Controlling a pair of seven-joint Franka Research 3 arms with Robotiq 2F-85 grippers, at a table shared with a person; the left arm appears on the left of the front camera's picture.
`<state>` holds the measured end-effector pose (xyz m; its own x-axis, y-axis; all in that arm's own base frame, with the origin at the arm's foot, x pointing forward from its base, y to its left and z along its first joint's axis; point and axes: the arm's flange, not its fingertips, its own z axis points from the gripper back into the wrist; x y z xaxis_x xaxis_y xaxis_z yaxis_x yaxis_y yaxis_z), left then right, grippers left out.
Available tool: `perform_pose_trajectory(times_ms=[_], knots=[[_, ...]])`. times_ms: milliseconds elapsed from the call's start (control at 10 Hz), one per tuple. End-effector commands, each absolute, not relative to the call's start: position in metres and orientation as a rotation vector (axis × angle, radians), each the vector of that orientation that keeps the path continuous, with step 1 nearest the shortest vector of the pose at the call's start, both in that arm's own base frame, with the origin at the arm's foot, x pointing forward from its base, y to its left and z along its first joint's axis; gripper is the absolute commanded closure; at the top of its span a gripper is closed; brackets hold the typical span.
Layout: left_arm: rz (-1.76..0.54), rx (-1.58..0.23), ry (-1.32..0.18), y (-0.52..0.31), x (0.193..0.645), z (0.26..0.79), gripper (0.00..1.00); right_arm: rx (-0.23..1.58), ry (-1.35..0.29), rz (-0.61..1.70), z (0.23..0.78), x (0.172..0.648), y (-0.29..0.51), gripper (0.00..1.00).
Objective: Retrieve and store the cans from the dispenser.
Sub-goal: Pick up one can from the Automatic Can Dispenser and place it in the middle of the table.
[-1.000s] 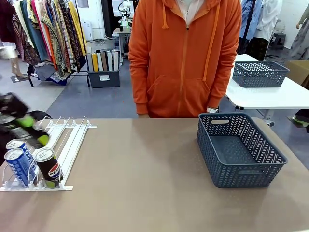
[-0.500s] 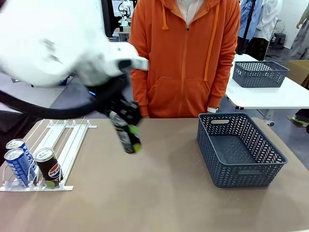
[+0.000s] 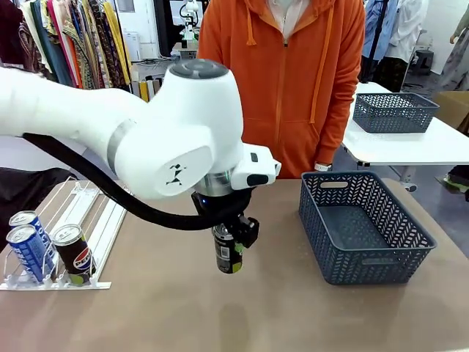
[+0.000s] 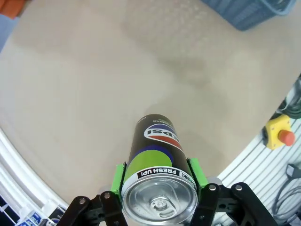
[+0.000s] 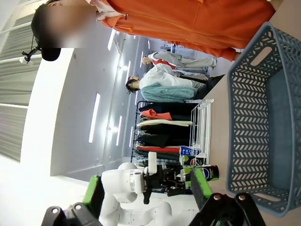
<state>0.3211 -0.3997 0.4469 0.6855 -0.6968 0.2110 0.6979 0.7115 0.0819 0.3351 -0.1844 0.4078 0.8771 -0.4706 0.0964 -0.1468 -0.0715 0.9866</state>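
Note:
My left gripper (image 3: pixel 230 236) is shut on a black can with a green band (image 3: pixel 229 255) and holds it upright just over the middle of the table. In the left wrist view the green pads (image 4: pixel 117 178) clamp this Pepsi can (image 4: pixel 157 160) below its silver top. The white dispenser (image 3: pixel 102 213) lies at the table's left. At its front lip stand two blue-and-white cans (image 3: pixel 29 249) and a dark Pepsi can (image 3: pixel 73 253). My right gripper (image 5: pixel 146 190) is open, with nothing between its fingers. Its view shows the held can (image 5: pixel 207 173) far off.
A dark grey mesh basket (image 3: pixel 366 227) stands on the table's right side, to the right of the held can; its corner (image 4: pixel 249 12) is at the top of the left wrist view. A person in an orange hoodie (image 3: pixel 282 88) stands at the far edge.
The left arm swung from the dispenser at the left to the table's middle, carrying the black can, which now hangs upright. The cans in the dispenser have not moved.

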Motion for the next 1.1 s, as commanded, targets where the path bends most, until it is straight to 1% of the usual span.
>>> perform_pose_trajectory(times_ms=[0, 300, 800, 900, 1000], knots=[[-0.763, 0.027, -0.24, -0.407, 0.33, 0.447, 1.0, 1.635, -0.482, -0.262, 0.41, 0.335, -0.186, 0.0], [-0.785, 0.02, -0.208, -0.41, 0.337, 0.431, 1.0, 1.635, -0.482, -0.262, 0.41, 0.335, -0.186, 0.0], [-0.787, 0.006, -0.168, -0.409, 0.345, 0.423, 1.0, 1.635, -0.482, -0.262, 0.41, 0.335, -0.186, 0.0], [-0.786, 0.004, -0.159, -0.409, 0.346, 0.422, 0.69, 1.635, -0.482, -0.262, 0.41, 0.335, -0.186, 0.0], [-0.787, 0.005, -0.159, -0.408, 0.346, 0.422, 0.12, 1.635, -0.482, -0.262, 0.41, 0.335, -0.186, 0.0]])
